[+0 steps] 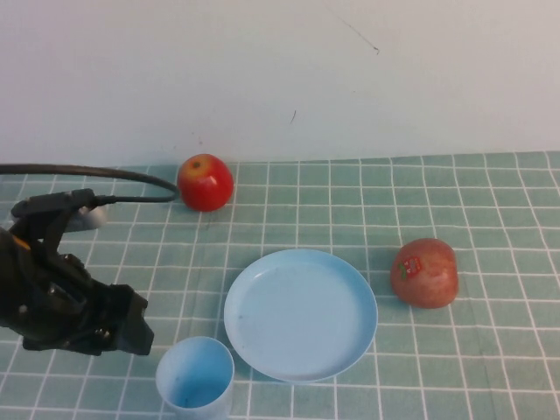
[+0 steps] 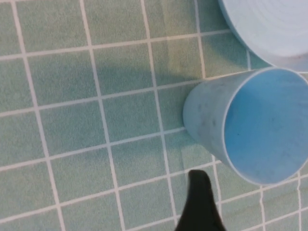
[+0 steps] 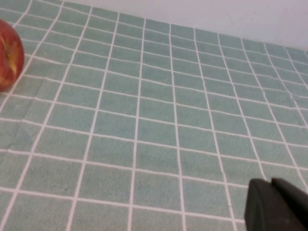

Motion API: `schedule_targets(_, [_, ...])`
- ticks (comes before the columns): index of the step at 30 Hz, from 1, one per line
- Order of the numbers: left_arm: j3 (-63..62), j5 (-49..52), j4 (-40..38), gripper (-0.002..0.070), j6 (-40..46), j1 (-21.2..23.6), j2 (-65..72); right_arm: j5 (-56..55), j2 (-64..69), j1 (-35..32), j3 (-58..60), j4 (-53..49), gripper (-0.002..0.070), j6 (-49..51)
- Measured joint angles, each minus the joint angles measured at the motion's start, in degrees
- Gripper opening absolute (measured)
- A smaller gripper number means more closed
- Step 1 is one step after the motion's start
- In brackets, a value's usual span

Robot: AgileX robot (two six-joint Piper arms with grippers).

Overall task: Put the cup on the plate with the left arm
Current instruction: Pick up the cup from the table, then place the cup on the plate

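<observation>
The left gripper [image 1: 131,328] hangs low over the green checked tablecloth [image 1: 490,367] at the near left of the table, its black body bulky, with a cable [image 1: 87,173] arcing away behind it; how far its fingers are parted cannot be told, since the left wrist view catches only one dark fingertip [image 2: 199,202], and nothing is seen in its grasp. Just beside that tip — close but apart from it — stands the cup [image 1: 195,378], upright on the cloth with its open mouth up, on the gripper's right and a little nearer the table's front edge. Beyond the cup, farther to the gripper's right, lies the plate [image 1: 300,313], its rim very near the cup's side. A red apple [image 1: 206,182] sits well beyond the gripper, toward the wall, and a second reddish apple with a sticker [image 1: 425,273] rests past the plate. The right gripper [image 3: 276,207] shows only as a dark corner in its own wrist view, above bare cloth.
</observation>
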Motion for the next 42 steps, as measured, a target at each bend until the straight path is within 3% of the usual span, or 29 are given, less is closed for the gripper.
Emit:
schedule_targets(4, [-2.0,-0.1,0.6,0.0438,0.6,-1.1,5.3,0.0,0.0,0.0,0.0,0.0,-0.0002,0.0])
schedule_targets(14, [-3.1,-4.4,8.2,0.0411,-1.9,-10.9,15.0,0.0,0.0,0.0,0.0,0.0,-0.0002,0.0])
schedule_targets(16, [-3.2,-5.3,9.5,0.0335,-3.5,-11.1,17.1,0.0,0.0,0.0,0.0,0.0,-0.0002,0.0])
schedule_targets(19, [-3.6,-6.1,10.4,0.0126,-3.9,-11.2,20.2,0.0,0.0,0.0,0.0,0.0,-0.0002,0.0])
schedule_targets(23, [-6.1,-5.3,9.9,0.0024,-3.5,-11.3,21.1,0.0,0.0,0.0,0.0,0.0,-0.0002,0.0])
schedule_targets(31, [-21.0,2.6,9.8,0.001,-3.4,-11.4,21.1,0.0,0.0,0.0,0.0,0.0,-0.0002,0.0])
schedule_targets(42, [-37.7,7.3,8.3,0.0009,-3.2,-15.7,30.7,0.0,0.0,0.0,0.0,0.0,-0.0002,0.0])
